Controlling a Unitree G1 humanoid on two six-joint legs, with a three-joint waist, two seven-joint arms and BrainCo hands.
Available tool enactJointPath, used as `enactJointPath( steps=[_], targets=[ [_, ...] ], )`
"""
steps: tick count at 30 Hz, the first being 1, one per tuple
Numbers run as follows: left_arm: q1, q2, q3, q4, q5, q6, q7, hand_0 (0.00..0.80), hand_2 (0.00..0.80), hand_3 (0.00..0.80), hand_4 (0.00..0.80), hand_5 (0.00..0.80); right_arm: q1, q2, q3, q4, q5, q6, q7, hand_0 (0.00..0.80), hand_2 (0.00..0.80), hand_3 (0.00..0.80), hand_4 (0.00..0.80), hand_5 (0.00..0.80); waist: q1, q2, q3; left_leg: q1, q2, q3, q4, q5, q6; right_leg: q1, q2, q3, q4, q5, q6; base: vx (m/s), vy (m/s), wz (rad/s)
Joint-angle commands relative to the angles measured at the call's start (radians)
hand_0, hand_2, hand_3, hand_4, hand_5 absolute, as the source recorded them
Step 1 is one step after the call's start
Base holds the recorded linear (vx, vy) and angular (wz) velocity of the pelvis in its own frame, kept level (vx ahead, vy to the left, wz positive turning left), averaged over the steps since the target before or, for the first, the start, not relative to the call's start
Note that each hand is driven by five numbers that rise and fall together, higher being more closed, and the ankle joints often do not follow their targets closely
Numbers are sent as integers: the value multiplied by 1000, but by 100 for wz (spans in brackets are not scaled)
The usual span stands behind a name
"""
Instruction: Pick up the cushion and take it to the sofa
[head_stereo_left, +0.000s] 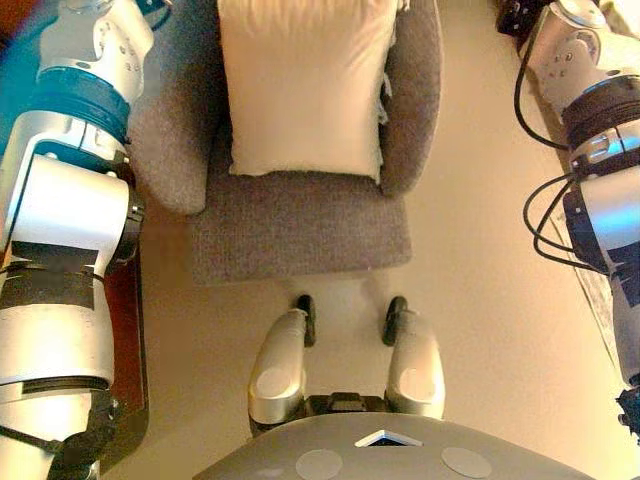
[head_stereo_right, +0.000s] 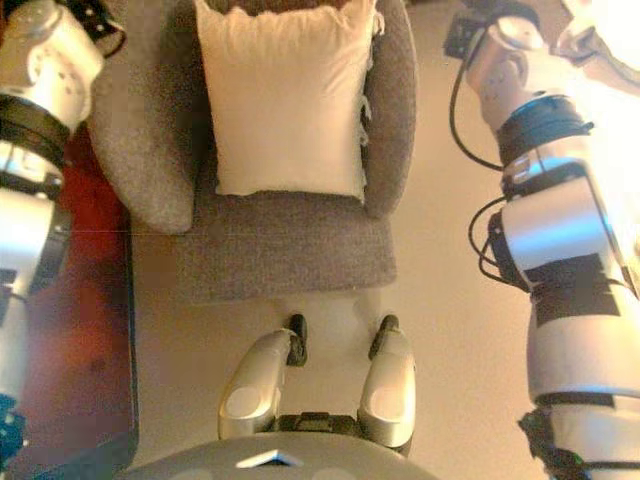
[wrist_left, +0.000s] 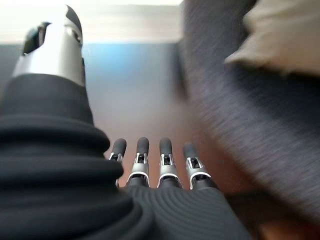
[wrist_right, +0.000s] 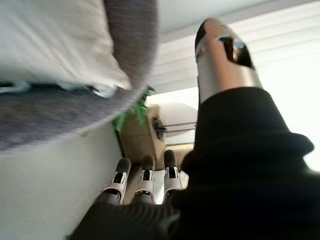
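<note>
A cream cushion (head_stereo_left: 305, 85) leans upright against the back of a grey armchair (head_stereo_left: 300, 235), straight ahead of me. Both arms reach forward along the chair's two sides, and neither hand shows in the eye views. In the left wrist view my left hand (wrist_left: 150, 162) has straight fingers and holds nothing; it is beside the chair's grey arm (wrist_left: 235, 100), with a corner of the cushion (wrist_left: 285, 35) beyond. In the right wrist view my right hand (wrist_right: 145, 180) is also straight-fingered and empty, next to the chair's other arm (wrist_right: 130, 45) and the cushion (wrist_right: 50, 40).
A dark reddish-brown piece of furniture (head_stereo_right: 90, 330) stands close on the left of the chair. Beige floor (head_stereo_left: 480, 300) lies to the right and in front. A green plant (wrist_right: 135, 112) and a wooden cabinet show beyond the right hand.
</note>
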Motion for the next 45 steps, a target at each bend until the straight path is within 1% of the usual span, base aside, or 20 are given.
enactJointPath(
  steps=[1,6,8,12,14,17,19,20,22,25,27,28,30,32,34,36,38,40,43,45],
  targets=[
    [-9,78,-11,4,71,-53,7,0,0,0,0,0,-24,-37,-7,71,-1,-62,18,0,0,0,0,0,18,-18,-104,48,24,-17,-80,-18,-66,67,7,7,-170,38,54,67,-13,11],
    [50,111,13,-38,3,-110,-115,0,0,0,0,0,7,-82,-14,35,-44,-75,47,0,0,0,0,0,17,-14,-128,82,28,-10,-155,15,-75,107,20,-14,-236,57,53,16,-3,6],
    [101,127,39,-96,-37,-138,-160,0,0,0,0,0,50,-109,-24,-10,-39,-90,79,0,0,0,0,0,17,-13,-136,96,27,-6,-168,16,-76,123,24,-17,-250,58,51,-3,0,9],
    [321,125,158,-293,-117,-224,-238,0,0,0,0,0,280,-138,-117,-242,-48,-140,79,0,0,0,0,0,16,-22,-162,146,24,1,-202,15,-75,184,43,-30,-301,63,49,50,-20,3],
    [510,68,276,-443,-110,-269,-277,0,0,0,0,0,478,-111,-198,-447,-76,-185,46,0,0,0,0,0,16,-29,-180,182,23,8,-227,16,-71,226,57,-39,-334,67,47,103,-36,-3],
    [767,-33,394,-666,-50,-301,-350,0,0,0,0,0,757,-8,-324,-701,-130,-228,67,0,0,0,0,0,14,-32,-206,228,25,15,-255,15,-59,270,78,-36,-358,67,41,98,-45,-1],
    [915,-97,447,-799,-28,-286,-406,0,0,0,0,0,917,64,-382,-830,-182,-237,120,0,0,0,0,0,11,-35,-223,256,24,21,-274,15,-51,296,89,-31,-369,66,40,28,-17,1],
    [991,-135,469,-869,-23,-287,-441,0,0,0,0,0,1009,96,-409,-887,-206,-260,164,0,0,0,0,0,9,-36,-226,271,25,25,-285,15,-47,310,93,-30,-375,65,39,0,0,0],
    [1124,-211,490,-973,4,-294,-506,0,0,0,0,0,1156,153,-444,-954,-263,-289,256,0,0,0,0,0,8,-38,-239,300,25,35,-312,18,-40,338,101,-32,-394,67,40,2,-8,5],
    [1286,-283,524,-1087,20,-298,-594,0,0,0,0,0,1327,204,-467,-1025,-364,-305,353,0,0,0,0,0,9,-40,-251,332,28,45,-354,31,-37,369,116,-38,-424,75,41,-9,-4,4],
    [1357,-307,532,-1129,21,-278,-627,0,0,0,0,0,1402,227,-456,-1053,-435,-306,390,0,0,0,0,0,9,-41,-251,343,32,51,-383,46,-40,379,127,-43,-441,79,38,-68,-41,-4],
    [1394,-312,535,-1143,50,-287,-641,0,0,0,0,0,1443,235,-454,-1059,-447,-307,412,0,0,0,0,0,9,-44,-248,342,32,51,-389,50,-42,380,133,-46,-449,80,37,-90,-57,-5],
    [1450,-319,528,-1154,47,-278,-649,0,0,0,0,0,1490,246,-444,-1050,-403,-296,432,0,0,0,0,0,13,-50,-243,339,29,49,-391,51,-43,377,139,-47,-459,86,36,-94,-44,-4],
    [1522,-339,530,-1152,37,-277,-685,0,0,0,0,0,1556,277,-431,-1047,-404,-321,429,0,0,0,0,0,17,-55,-238,336,27,53,-393,51,-43,375,141,-45,-467,90,37,-87,-23,-4],
    [1625,-376,514,-1153,-3,-242,-754,0,0,0,0,0,1627,311,-428,-1043,-284,-293,399,0,0,0,0,0,20,-56,-224,330,26,60,-392,51,-36,368,143,-40,-469,94,36,-101,-6,-4],
    [1671,-382,482,-1150,4,-227,-784,0,0,0,0,0,1676,342,-411,-1040,-203,-301,449,0,0,0,0,0,22,-55,-212,317,25,64,-388,52,-29,353,146,-34,-464,97,35,-140,-1,-4],
    [1658,-359,429,-1133,56,-240,-785,0,0,0,0,0,1666,346,-366,-1028,-183,-344,484,0,0,0,0,0,26,-52,-191,296,24,66,-379,56,-24,334,143,-33,-458,101,36,-165,-5,-7],
    [1632,-323,387,-1130,106,-255,-766,0,0,0,0,0,1625,324,-331,-1024,-176,-394,463,0,0,0,0,0,34,-46,-178,290,22,61,-375,58,-22,331,142,-37,-457,106,36,-87,2,-2],
    [1605,-312,383,-1125,39,-210,-720,0,0,0,0,0,1561,312,-314,-1014,-132,-431,401,0,0,0,0,0,50,-43,-178,306,17,49,-389,60,-22,351,139,-53,-474,110,40,8,-9,3],
    [1602,-306,376,-1144,65,-214,-685,0,0,0,0,0,1540,316,-309,-1015,-120,-433,387,0,0,0,0,0,59,-45,-184,311,14,44,-395,57,-22,358,135,-62,-480,112,44,3,-28,9]
  ],
)
